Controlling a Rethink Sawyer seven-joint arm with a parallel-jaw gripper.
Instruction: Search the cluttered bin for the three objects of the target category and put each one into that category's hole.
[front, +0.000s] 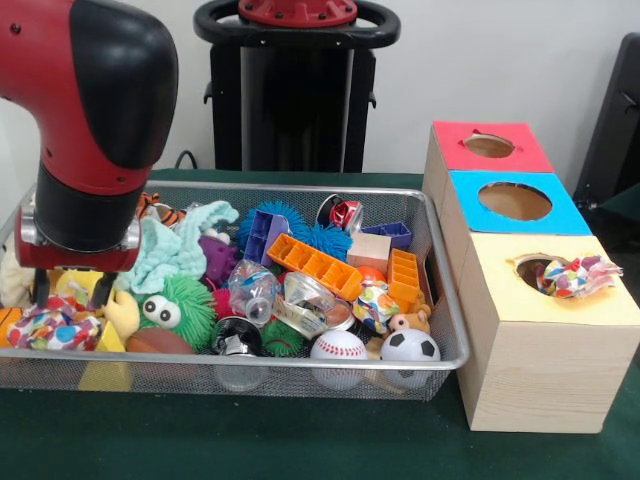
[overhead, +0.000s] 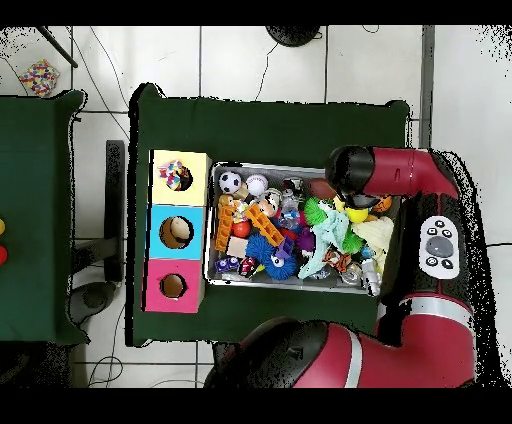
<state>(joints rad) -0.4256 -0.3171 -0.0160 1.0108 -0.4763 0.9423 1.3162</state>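
Note:
The wire mesh bin (front: 300, 188) is full of toys; it also shows in the overhead view (overhead: 290, 167). My gripper (front: 70, 295) reaches down into the bin's left end in the front view. It is open, with its fingers either side of a dotted paper wad (front: 55, 327) just below it. A second dotted wad (front: 375, 303) lies among the toys further right, near the orange trays. A third dotted wad (front: 572, 276) sits in the ragged hole (front: 530, 268) of the yellow-topped box and sticks out of it. In the overhead view the arm hides the gripper.
Blue-topped (front: 515, 202) and red-topped (front: 490, 146) boxes stand behind the yellow one. A mint cloth (front: 175, 250), a green fuzzy toy (front: 180, 305), a baseball (front: 338, 347) and a soccer ball (front: 410, 347) crowd the bin. The pedestal (front: 295, 90) stands behind.

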